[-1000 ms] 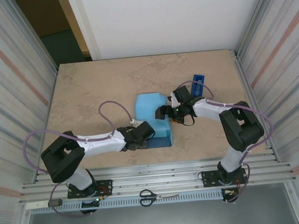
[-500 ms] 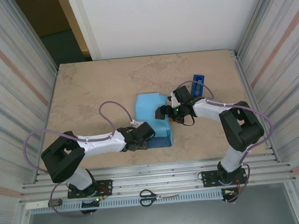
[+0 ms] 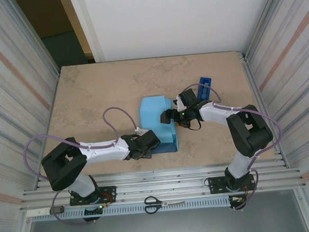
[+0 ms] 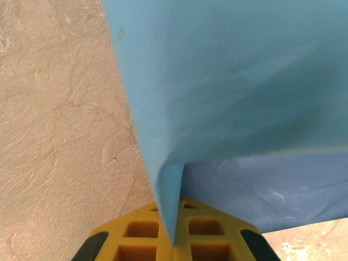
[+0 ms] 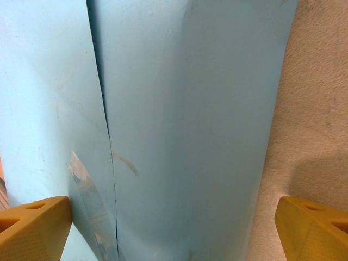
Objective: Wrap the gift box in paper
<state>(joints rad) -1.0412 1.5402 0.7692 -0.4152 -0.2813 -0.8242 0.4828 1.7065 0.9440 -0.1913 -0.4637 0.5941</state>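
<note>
From above, the paper (image 3: 156, 118), sky-blue face outward, sat mid-table, folded up over a squat block. The gift box itself was hidden, presumably underneath. The left gripper (image 3: 147, 144) had its jaws pressed fully together on the paper's near flap, seemingly to keep that fold taut. The right gripper (image 3: 170, 116) hung with jaws spread wide over the bundle's right side, gripping nothing, probably ready to press it down. A dark-blue tape dispenser (image 3: 204, 86) lay nearby.
</note>
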